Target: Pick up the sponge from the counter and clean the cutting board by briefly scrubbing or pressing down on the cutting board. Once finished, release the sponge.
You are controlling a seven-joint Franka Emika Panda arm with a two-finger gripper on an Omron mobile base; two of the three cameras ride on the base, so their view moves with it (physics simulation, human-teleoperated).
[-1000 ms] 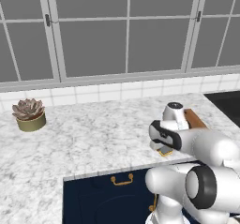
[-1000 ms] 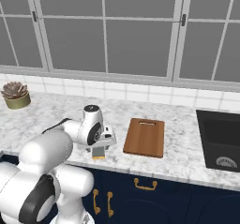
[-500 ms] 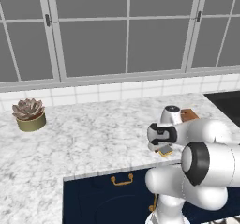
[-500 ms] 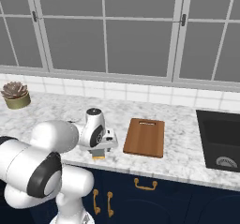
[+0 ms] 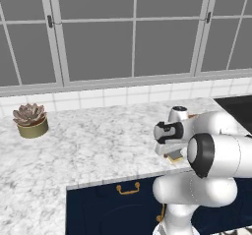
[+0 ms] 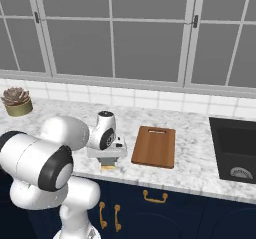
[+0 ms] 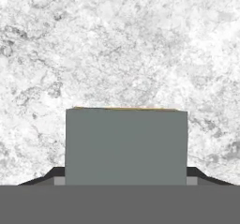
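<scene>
Change: since a second ago the white arm's elbow has risen higher, while the hand has stayed low over the same spot at the tabletop's front edge; I judge the grasp is being settled, with no lift yet.
Fingers [image 7: 125, 183]: their dark tips flank the sponge at 6 o'clock in the hand view, one each side and touching it, so they look clamped on it; whether the grip is firm I cannot tell.
Sponge [image 7: 125, 145]: small flat yellow block with a grey-green top, sitting on the tabletop directly under the hand, at 9 o'clock from the board and just beside it.
Tabletop [image 6: 200, 163]: white-grey veined marble worktop over dark navy cabinets.
Board [image 6: 154, 146]: flat reddish-brown wooden rectangle, bare, still to be scrubbed.
Views: the hand view shows the grey-green face and the finger contact; the right base view shows the sponge's yellow edge [image 6: 108, 167] beneath the hand and the whole board; the left base view shows the sponge's grey top and yellow edge [image 5: 174, 158], the board mostly hidden behind the arm.
Far: potted succulent [image 5: 30, 120] at 10 o'clock, well apart.
</scene>
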